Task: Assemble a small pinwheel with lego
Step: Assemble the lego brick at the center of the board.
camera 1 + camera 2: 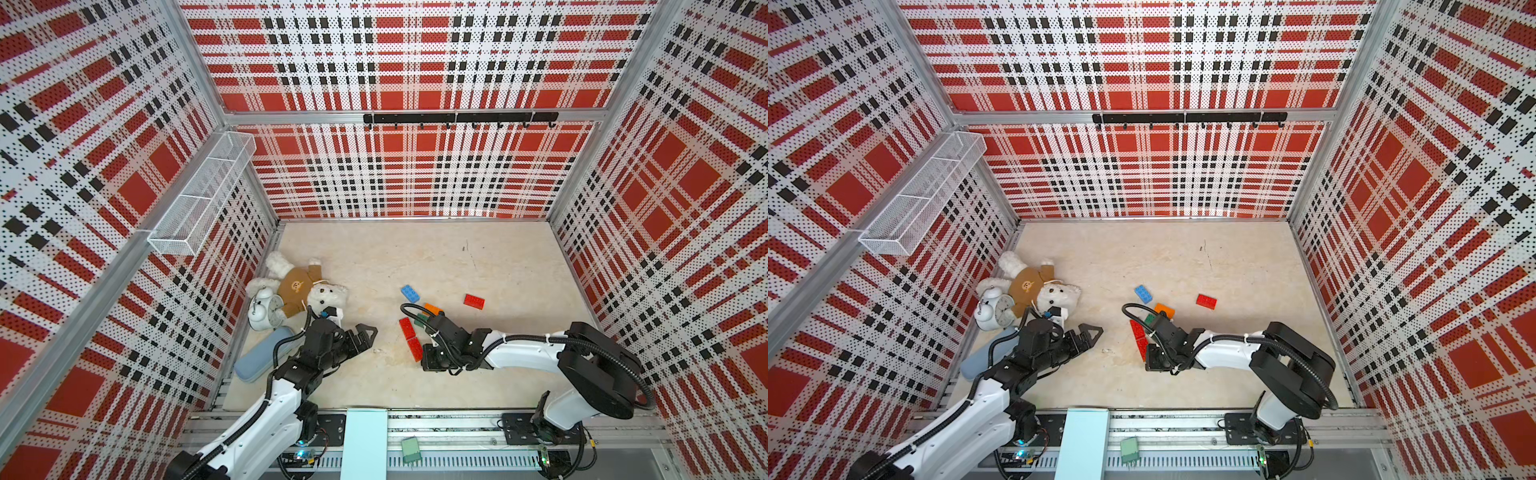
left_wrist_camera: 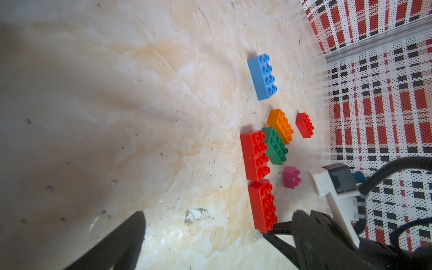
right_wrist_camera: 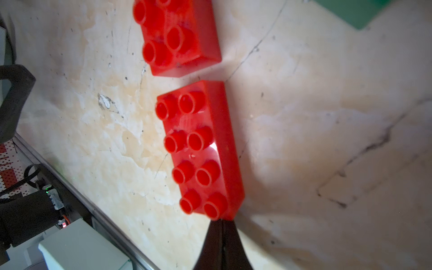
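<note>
At right claw (image 3: 222, 228) — red brick (image 3: 203, 152) end touches tips | claw closed

Nothing legible by way of writing, brand, number or sign shows in any view. The dial of the alarm clock (image 1: 266, 311), by the left edge of the desk (image 1: 457, 257), is too small in both top views for its numerals to be made out. The teddy bear (image 1: 296, 286) lying against it wears a brown shirt with a small bear-face patch, a picture with no lettering that can be seen. In the right wrist view the stud tops of the nearest red brick (image 3: 201, 152) are blurred and give no readable marking.
</note>
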